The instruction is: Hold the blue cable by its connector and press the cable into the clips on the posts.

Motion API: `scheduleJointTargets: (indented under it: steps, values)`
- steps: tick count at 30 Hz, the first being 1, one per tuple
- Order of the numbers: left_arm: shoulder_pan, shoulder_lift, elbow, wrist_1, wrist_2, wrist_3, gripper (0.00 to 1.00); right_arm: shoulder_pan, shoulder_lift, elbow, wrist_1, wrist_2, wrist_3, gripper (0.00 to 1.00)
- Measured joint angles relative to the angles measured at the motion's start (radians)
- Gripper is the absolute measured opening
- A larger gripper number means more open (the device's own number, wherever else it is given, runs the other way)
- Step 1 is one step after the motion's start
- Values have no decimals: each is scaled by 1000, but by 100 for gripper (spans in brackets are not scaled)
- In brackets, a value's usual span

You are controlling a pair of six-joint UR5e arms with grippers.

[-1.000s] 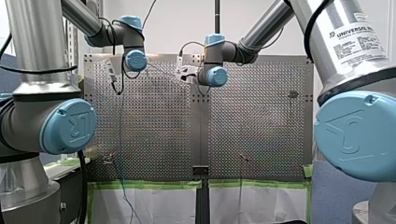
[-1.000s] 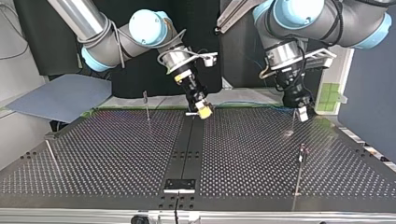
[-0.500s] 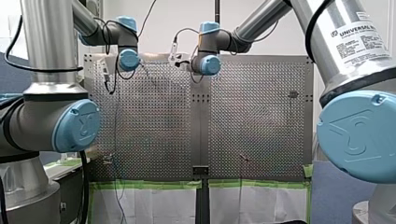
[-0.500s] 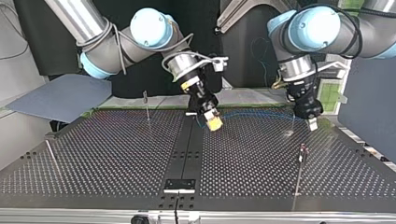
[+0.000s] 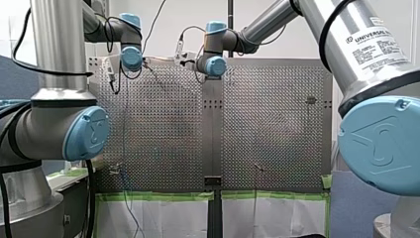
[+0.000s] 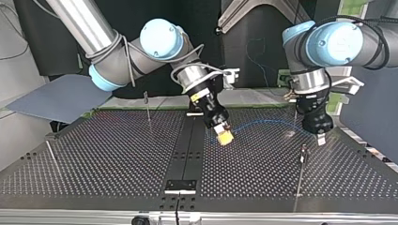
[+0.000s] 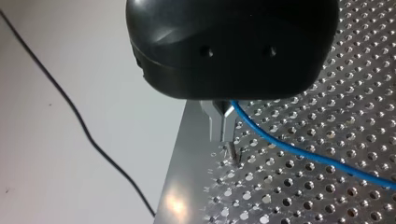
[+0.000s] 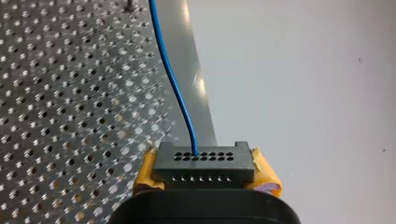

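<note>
I have drawn the blue cable forward over the worktop. My right pincer clamps the connector; at its 3 o'clock my left pincer pinches the cable, with a post near its 7 o'clock. Clipping looks next.

My left arm and right arm are showing silver tubes and pale blue round joint caps. Above the biggest cap, a white label is reading UNIVERSAL, with a black cable looping beside it. My right gripper is wearing yellow pads. My left gripper is showing a glossy black housing and metal fingers.
</note>
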Motion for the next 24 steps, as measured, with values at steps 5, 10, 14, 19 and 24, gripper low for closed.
scheduleJointTargets:
  steps: [5,10,14,19,24]
  values:
    - [12,-33,21,-1,18,0,0,7,6,-19,1,4,1,0]
    - [30,-47,28,0,27,-11,0,9,9,-23,3,11,1,0]
    - [50,-48,29,3,40,-24,0,9,11,-23,6,21,1,0]
    - [91,-49,29,5,74,-35,0,4,12,-23,9,27,1,0]
    - [134,-50,37,5,117,-40,0,-2,13,-23,9,28,1,0]
